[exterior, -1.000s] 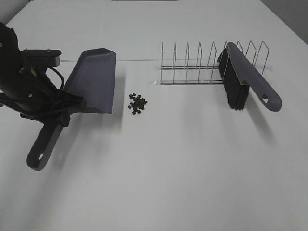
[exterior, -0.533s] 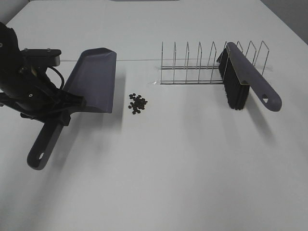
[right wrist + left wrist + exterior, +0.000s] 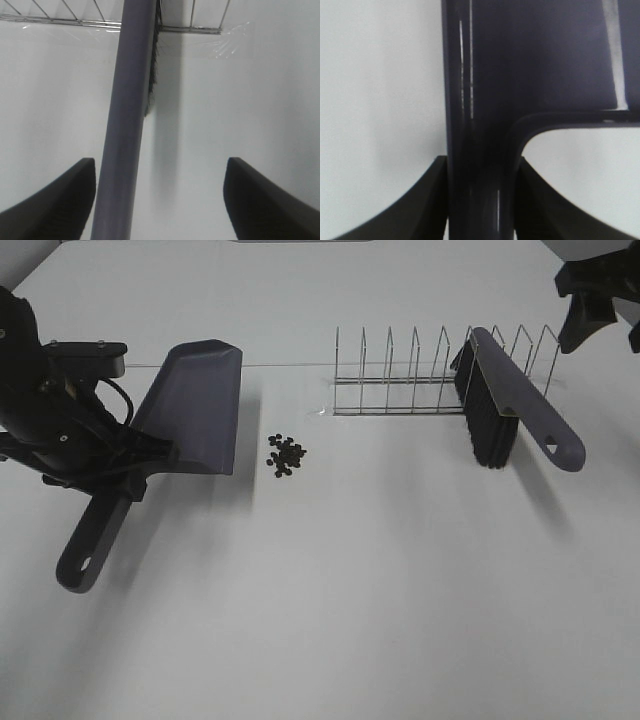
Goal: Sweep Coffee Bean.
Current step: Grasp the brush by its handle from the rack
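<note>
**Status: left gripper [image 3: 480,205] clamped on dustpan [image 3: 195,405], right gripper [image 3: 603,328] open by brush [image 3: 510,390]**

Left gripper: clenched on the dustpan handle. The wrist view shows both fingers [image 3: 427,200] tight against the handle's sides. The pan sits at the left of the table [image 3: 350,590], with its handle running toward the near-left. Its long right edge faces the beans [image 3: 286,454]. Can't tell whether the pan rests flat or is held slightly tilted.

Beans: a small loose cluster on the bare table, just right of that pan edge. They are near it but not touching.

Right gripper: at the far right corner of the high view, partly cut off by the frame. Jaws are released and spread wide, grasping nothing. In the wrist view the brush handle runs between the fingers [image 3: 55,200], close beside one and well apart from the other. Can't tell whether they touch.

Brush: propped in the right end of the wire rack [image 3: 400,375], bristles down. Its handle slopes out toward the near-right. The rack stands behind and to the right of the beans, well apart from them.
</note>
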Motion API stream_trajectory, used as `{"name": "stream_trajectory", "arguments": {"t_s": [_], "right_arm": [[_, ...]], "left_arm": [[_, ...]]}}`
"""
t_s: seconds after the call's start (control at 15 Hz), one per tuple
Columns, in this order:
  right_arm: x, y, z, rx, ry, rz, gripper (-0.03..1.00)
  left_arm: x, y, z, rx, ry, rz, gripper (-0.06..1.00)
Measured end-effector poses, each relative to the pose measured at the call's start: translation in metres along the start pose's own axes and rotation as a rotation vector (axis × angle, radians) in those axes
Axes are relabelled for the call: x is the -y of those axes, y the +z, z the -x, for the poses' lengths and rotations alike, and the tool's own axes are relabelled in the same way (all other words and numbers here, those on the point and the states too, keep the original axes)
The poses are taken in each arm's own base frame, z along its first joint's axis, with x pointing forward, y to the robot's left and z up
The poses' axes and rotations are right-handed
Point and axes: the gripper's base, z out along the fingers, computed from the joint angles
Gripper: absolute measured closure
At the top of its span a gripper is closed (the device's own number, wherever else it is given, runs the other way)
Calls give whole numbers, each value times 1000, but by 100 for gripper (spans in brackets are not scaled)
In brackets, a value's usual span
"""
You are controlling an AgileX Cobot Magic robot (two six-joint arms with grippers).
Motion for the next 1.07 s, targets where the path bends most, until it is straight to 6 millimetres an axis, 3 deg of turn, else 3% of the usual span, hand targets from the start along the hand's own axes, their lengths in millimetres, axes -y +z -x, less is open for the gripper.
{"name": "stream_trajectory", "arguments": {"t_s": [0.2, 0.47, 0.67, 1.07], "right_arm": [[-5, 37, 33, -73, -1, 30, 29], [-5, 81, 61, -123, 8, 55, 29], [-4, 99, 65, -134, 12, 60, 29], [-1, 146, 55, -180, 29, 56, 29]], "left_arm": [[0, 0, 0, 0, 0, 0, 59], [0, 0, 0, 0, 0, 0, 59], [0, 0, 0, 0, 0, 0, 59], [0, 0, 0, 0, 0, 0, 59]]}}
